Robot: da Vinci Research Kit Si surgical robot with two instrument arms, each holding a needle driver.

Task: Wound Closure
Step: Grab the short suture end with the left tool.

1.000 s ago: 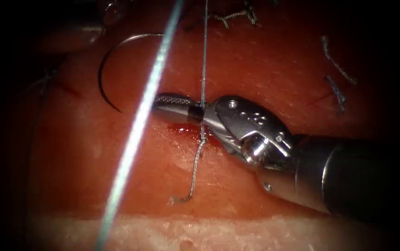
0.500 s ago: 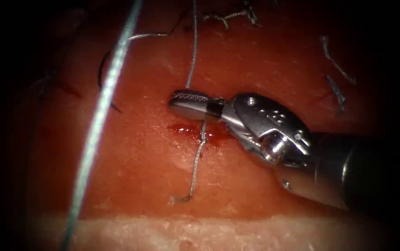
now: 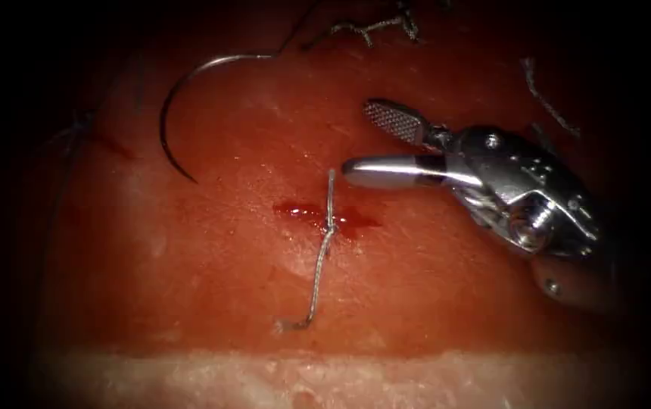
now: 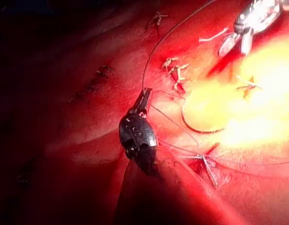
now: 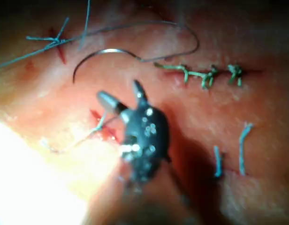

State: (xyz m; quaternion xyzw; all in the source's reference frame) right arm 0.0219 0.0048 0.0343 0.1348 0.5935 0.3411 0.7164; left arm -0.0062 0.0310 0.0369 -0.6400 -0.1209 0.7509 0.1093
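Observation:
My right tool (image 3: 357, 138) hangs over the tissue (image 3: 431, 303) just right of the cut (image 3: 318, 214), jaws open and holding nothing; its open jaws also appear in the right wrist view (image 5: 122, 94). A knot (image 3: 329, 227) sits on the cut, with a short tail upward and a longer tail (image 3: 312, 291) toward the front. The curved needle (image 3: 168, 113) lies free on the tissue left of the cut, not in it, with thread trailing from its end. My left tool (image 4: 145, 93) is shut on the thread (image 4: 156, 47).
Red fluid (image 3: 295, 210) pools along the cut. Finished stitches (image 5: 196, 73) lie in a row farther back. Cut ends of thread (image 3: 545, 102) lie on the tissue at the right. Another stitch (image 3: 76, 129) sits at the far left. The tissue's pale front edge (image 3: 325, 375) runs across.
My right tool was shut across the taut thread above the knot; the strand parted, leaving a short tail. The tool then drew back right and opened. The long near strand swept left, out of view.

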